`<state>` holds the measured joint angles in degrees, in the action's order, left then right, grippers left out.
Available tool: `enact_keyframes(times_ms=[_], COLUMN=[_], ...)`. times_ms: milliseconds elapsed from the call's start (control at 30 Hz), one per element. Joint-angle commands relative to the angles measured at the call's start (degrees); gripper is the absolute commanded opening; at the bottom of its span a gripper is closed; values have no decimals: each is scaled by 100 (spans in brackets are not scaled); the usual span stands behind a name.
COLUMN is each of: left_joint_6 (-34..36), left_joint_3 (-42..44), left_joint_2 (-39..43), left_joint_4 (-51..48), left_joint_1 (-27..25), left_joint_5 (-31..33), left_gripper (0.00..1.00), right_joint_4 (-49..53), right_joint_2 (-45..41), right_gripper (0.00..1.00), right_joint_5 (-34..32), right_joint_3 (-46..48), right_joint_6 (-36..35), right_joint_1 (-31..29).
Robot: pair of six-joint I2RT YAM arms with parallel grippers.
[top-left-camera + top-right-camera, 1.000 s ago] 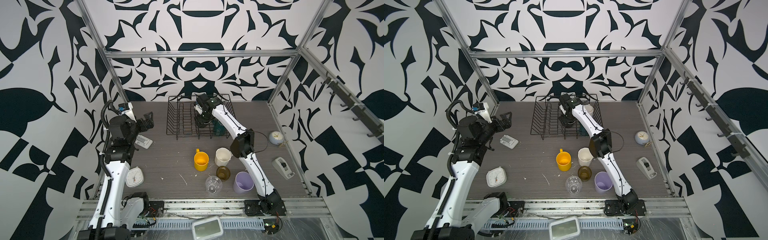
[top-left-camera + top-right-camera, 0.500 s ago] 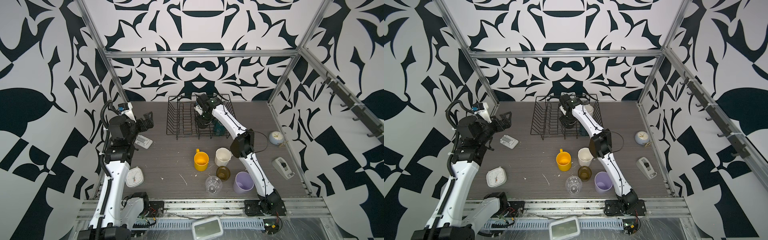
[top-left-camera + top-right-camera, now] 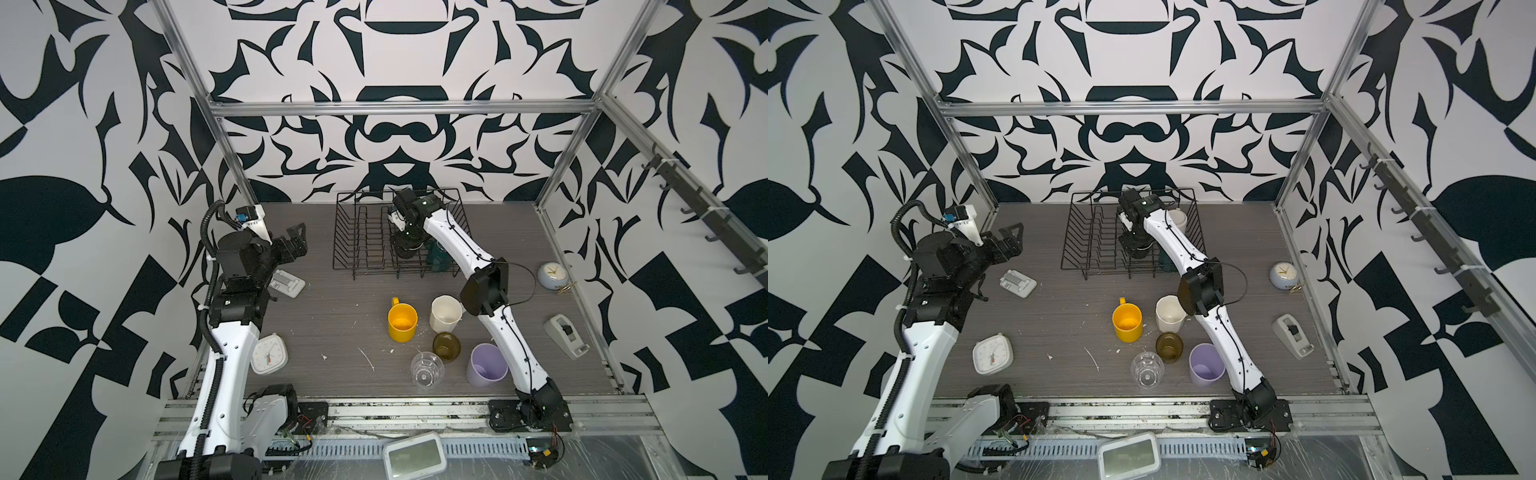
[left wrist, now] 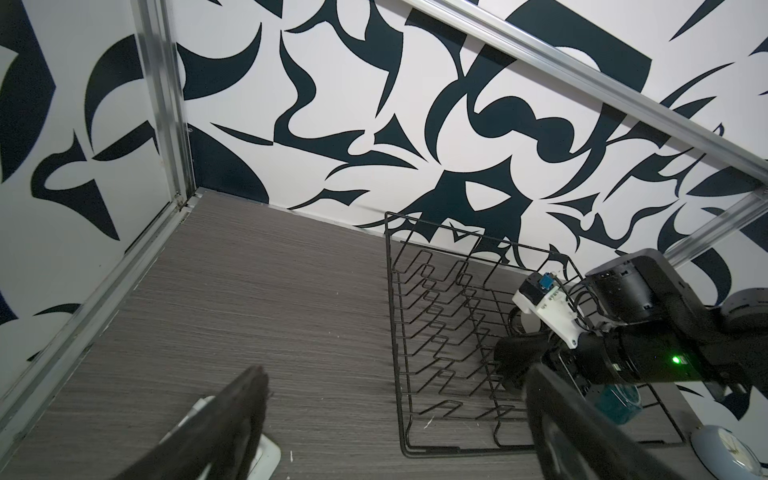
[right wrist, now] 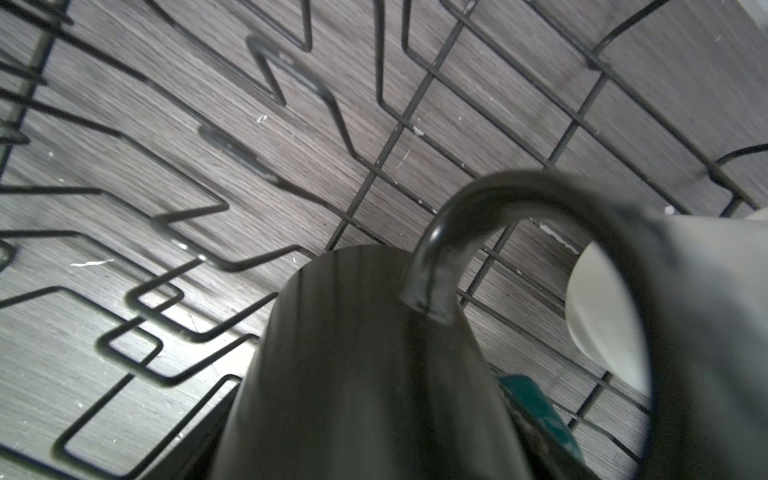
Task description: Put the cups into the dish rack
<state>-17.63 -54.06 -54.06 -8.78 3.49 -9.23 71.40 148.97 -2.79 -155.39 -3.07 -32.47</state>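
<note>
The black wire dish rack [image 3: 357,232] [image 3: 1088,237] [image 4: 395,332] stands at the back of the table. Inside it my right gripper [image 3: 405,243] [image 5: 374,457] points down, shut on a black mug [image 3: 405,249] [image 5: 365,353]. Close beside it in the rack are a teal mug [image 3: 436,255] [image 5: 540,411] and a white mug [image 3: 1177,218] [image 5: 602,311]. On the table stand a yellow mug [image 3: 402,321], a white faceted mug [image 3: 445,313], an amber glass [image 3: 446,345], a clear glass [image 3: 426,370] and a lilac tumbler [image 3: 486,365]. My left gripper [image 3: 297,239] [image 4: 397,374] hovers open and empty left of the rack.
A pale-blue round clock [image 3: 552,274] and a grey tape dispenser [image 3: 566,336] sit by the right wall. A white square clock [image 3: 269,355] and a small white block [image 3: 286,283] lie near the left arm. The right arm's elbow hangs to the right of the white faceted mug.
</note>
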Motion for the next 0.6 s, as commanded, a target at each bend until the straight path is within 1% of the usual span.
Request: enact_keyframes(times_ms=[0, 67, 167, 467, 567], left_joint_6=[-30, -30, -39, -39, -39], left_joint_3=[115, 115, 115, 115, 115], left_joint_2=[-8, -14, -9, 1, 10], left_joint_4=[126, 130, 130, 130, 130], left_joint_1=[28, 32, 34, 41, 43], left_joint_5=[-75, -78, -79, -94, -95], left_gripper=[99, 99, 99, 99, 99], right_joint_4=[-94, -97, -100, -96, -100], right_joint_2=[-223, -224, -227, -202, -209], right_gripper=[12, 24, 37, 68, 75], right_joint_5=[-3, -3, -9, 68, 68], right_joint_3=[-112, -107, -114, -119, -123], right_joint_6=[-39, -40, -36, -7, -1], right_joint_1=[-34, -35, -39, -30, -34])
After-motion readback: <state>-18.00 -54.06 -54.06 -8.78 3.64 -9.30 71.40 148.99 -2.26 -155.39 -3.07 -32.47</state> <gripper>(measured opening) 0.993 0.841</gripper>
